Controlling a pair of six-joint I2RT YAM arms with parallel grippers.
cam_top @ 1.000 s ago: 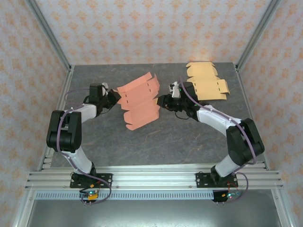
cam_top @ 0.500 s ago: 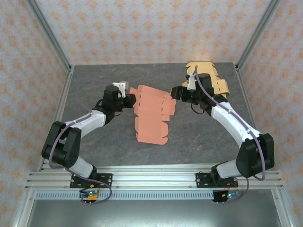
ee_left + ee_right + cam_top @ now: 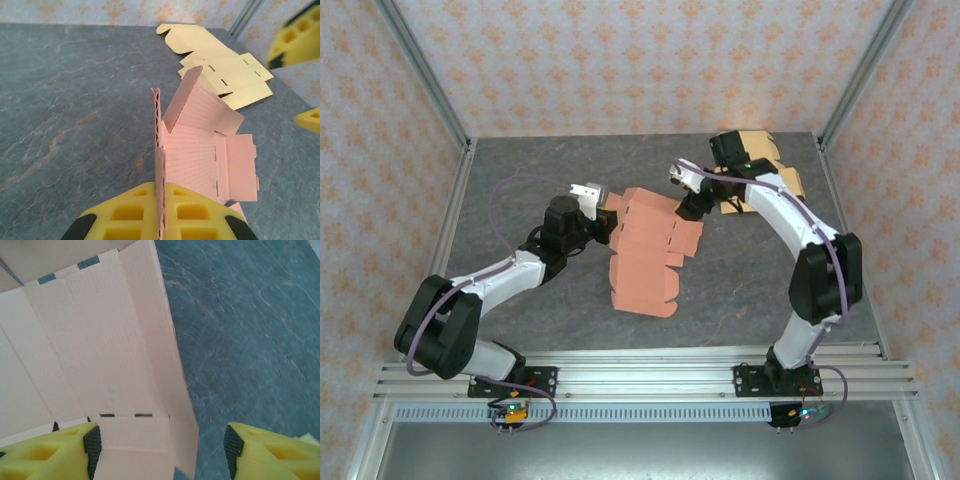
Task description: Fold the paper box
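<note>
The pink paper box blank [image 3: 645, 265] lies partly folded on the grey table, with some flaps standing up. My left gripper [image 3: 607, 217] is shut on its upright left wall, and the cardboard edge shows pinched between the yellow fingers [image 3: 161, 192]. The pink panels [image 3: 200, 155] spread out to the right of that wall. My right gripper [image 3: 692, 208] hangs over the blank's right side, fingers open [image 3: 160, 447]. The edge of a pink panel [image 3: 90, 350] lies between them, touching neither pad.
Flat tan box blanks [image 3: 770, 185] lie stacked at the back right, behind the right arm, and also show in the left wrist view [image 3: 225, 65]. Bare grey table [image 3: 520, 180] surrounds the pink blank. Metal frame posts line both sides.
The pink blank has moved right and toward the front, and its far flaps now stand up. The left gripper travelled with it. The right wrist swung back and now points down over the right edge.
</note>
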